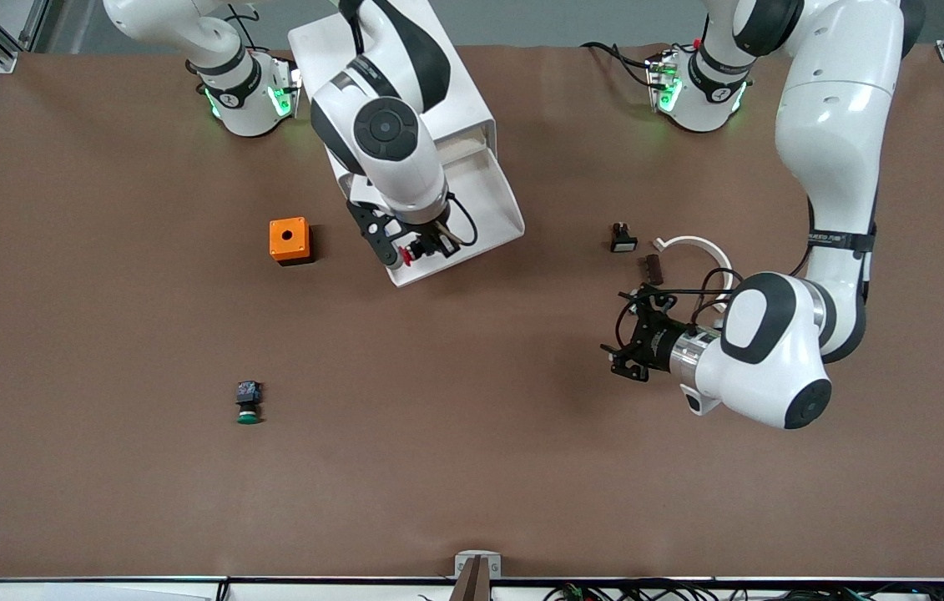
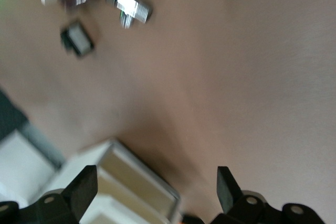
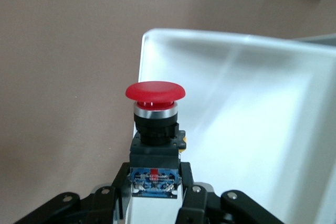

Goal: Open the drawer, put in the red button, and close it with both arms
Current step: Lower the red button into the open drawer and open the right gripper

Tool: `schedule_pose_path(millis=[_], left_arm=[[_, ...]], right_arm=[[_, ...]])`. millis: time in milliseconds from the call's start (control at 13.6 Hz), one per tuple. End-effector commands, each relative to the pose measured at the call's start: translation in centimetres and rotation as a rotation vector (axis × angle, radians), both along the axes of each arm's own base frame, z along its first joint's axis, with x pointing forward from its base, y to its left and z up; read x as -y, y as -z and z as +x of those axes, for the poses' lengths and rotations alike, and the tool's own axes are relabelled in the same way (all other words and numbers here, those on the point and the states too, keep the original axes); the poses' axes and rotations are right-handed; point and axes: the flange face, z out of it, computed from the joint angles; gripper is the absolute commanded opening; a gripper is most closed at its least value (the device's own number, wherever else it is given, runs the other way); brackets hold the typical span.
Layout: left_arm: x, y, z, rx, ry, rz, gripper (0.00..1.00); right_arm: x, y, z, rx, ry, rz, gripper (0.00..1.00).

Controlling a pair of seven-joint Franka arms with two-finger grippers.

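The drawer (image 1: pixel 495 209) stands pulled out of the white cabinet (image 1: pixel 472 92) toward the front camera, its white tray showing. My right gripper (image 1: pixel 415 249) is shut on the red button (image 1: pixel 406 255) over the drawer's front corner at the right arm's end. In the right wrist view the gripper (image 3: pixel 156 182) clamps the button's black body, with the red cap (image 3: pixel 155 92) just above the tray's rim (image 3: pixel 220 38). My left gripper (image 1: pixel 618 338) is open and empty, high over bare table toward the left arm's end. In the left wrist view (image 2: pixel 152 190) it faces the drawer (image 2: pixel 139 174).
An orange box (image 1: pixel 289 240) sits beside the drawer toward the right arm's end. A green-capped button (image 1: pixel 248 403) lies nearer the front camera. A small black part (image 1: pixel 623 238), a brown piece (image 1: pixel 653 267) and a white ring arc (image 1: pixel 697 246) lie near the left arm.
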Motion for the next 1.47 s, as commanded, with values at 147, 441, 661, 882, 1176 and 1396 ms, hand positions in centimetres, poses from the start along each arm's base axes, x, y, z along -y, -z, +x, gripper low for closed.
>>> schedule_pose_path(millis=[147,441,661,882,1176,1396], left_arm=[[-4.0,-8.5,-0.2,0.284,0.429,0.06,1.0],[-5.7,-13.1,-0.5,0.403,0.713,0.042,1.0],[-6.5,-15.6,-1.3,0.441,0.885,0.029,1.0],[-8.1,-17.1,-1.2,0.469,0.909,0.022,1.0],[-8.6,-20.0,-1.8,0.512,0.944,0.04,1.0],[-10.1,-22.4,-2.3,0.558,0.996,0.025,1.0]], right_arm=[[-1.0,2.0,-1.4,-0.041,0.103,0.045,0.03],[-1.1,1.8,-1.5,-0.056,0.152,0.042,0.52],[-0.7,0.8,-0.8,-0.047,0.15,0.04,1.0],[3.1,-2.2,3.0,0.03,0.043,0.062,1.0],[9.6,-5.9,7.7,0.149,-0.221,0.095,1.0],[16.5,-9.2,11.9,0.194,-0.344,0.043,1.0]])
